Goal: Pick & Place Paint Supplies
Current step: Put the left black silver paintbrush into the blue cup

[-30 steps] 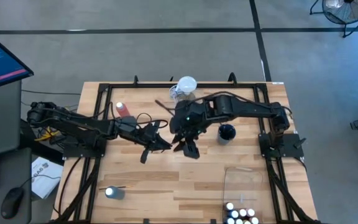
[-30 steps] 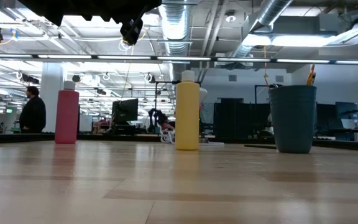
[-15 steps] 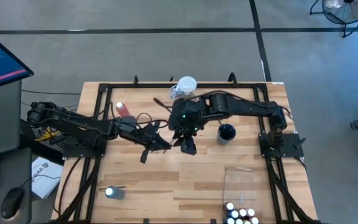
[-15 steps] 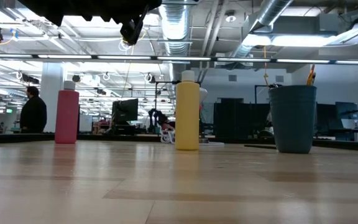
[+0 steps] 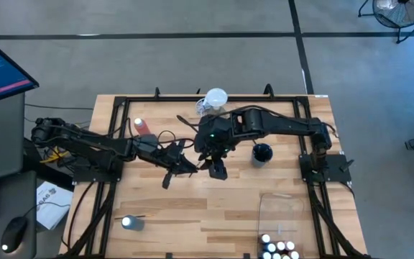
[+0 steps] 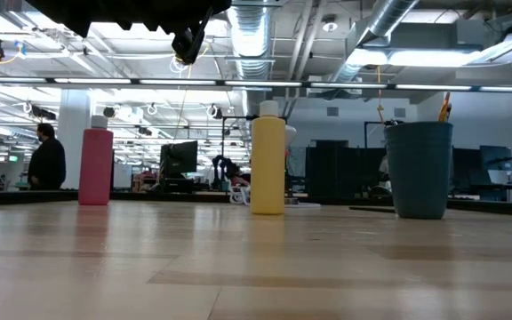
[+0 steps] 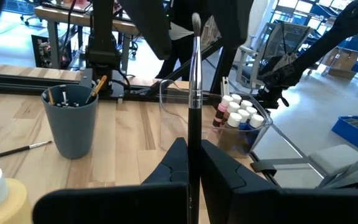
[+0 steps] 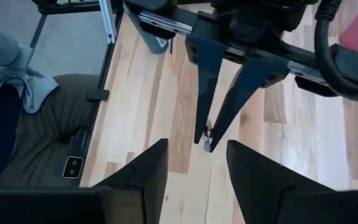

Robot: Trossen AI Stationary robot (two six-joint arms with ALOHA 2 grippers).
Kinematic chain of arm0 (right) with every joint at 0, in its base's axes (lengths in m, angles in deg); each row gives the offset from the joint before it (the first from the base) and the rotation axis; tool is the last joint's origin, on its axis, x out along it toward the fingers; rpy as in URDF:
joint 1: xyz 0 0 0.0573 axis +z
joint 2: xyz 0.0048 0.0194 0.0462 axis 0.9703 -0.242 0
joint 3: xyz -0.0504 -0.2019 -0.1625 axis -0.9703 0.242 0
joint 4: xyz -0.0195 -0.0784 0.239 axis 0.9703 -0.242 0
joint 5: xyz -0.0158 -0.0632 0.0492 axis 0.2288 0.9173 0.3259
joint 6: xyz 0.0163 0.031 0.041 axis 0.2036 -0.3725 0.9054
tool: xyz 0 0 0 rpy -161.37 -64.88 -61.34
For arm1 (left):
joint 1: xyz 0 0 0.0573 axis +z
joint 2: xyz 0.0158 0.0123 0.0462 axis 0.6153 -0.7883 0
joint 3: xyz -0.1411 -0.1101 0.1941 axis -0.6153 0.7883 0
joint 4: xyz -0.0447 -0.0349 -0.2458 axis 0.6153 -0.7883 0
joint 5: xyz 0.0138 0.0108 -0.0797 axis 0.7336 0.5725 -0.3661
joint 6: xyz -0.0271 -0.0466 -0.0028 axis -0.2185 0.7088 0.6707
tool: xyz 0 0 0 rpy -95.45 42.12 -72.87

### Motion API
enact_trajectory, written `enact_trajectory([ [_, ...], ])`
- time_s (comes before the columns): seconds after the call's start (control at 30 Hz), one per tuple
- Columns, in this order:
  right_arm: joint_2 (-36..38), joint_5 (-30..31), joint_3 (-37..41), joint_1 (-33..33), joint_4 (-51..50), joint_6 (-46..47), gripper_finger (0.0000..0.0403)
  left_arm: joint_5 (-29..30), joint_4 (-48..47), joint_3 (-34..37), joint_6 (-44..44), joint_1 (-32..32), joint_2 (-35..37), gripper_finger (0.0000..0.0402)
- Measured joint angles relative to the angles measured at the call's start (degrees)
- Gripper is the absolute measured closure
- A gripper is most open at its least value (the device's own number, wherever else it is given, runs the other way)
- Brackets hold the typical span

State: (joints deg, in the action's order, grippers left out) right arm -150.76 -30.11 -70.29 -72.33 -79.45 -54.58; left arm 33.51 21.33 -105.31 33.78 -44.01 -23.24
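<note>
My left gripper (image 7: 188, 163) is clamped tight on a thin dark brush (image 7: 194, 93), which stands up between the fingers with its bristle tip at the far end. From above, that gripper (image 5: 185, 167) sits over the middle of the table (image 5: 192, 216), and my right gripper (image 5: 217, 170) is just beside it, facing it. In the right wrist view my own fingers (image 8: 146, 168) stand parted with nothing between them, and the left gripper's tips (image 8: 207, 138) show just ahead, pinched together. In the left wrist view: a dark cup (image 7: 71, 121) with brushes in it, a loose brush (image 7: 14, 151) on the wood near it, and a clear bin (image 7: 241, 124) of white-capped bottles (image 7: 235, 114). Across the table stand a yellow bottle (image 6: 268, 160) and a pink-red one (image 6: 96, 166).
</note>
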Motion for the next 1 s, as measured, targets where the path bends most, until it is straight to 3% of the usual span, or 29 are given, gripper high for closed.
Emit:
enact_trajectory([
  [1.0,0.0,0.6,0.0,-0.9,0.2,-1.4,0.0269,1.4,1.3,0.0,5.7,0.5,0.0,0.0401],
])
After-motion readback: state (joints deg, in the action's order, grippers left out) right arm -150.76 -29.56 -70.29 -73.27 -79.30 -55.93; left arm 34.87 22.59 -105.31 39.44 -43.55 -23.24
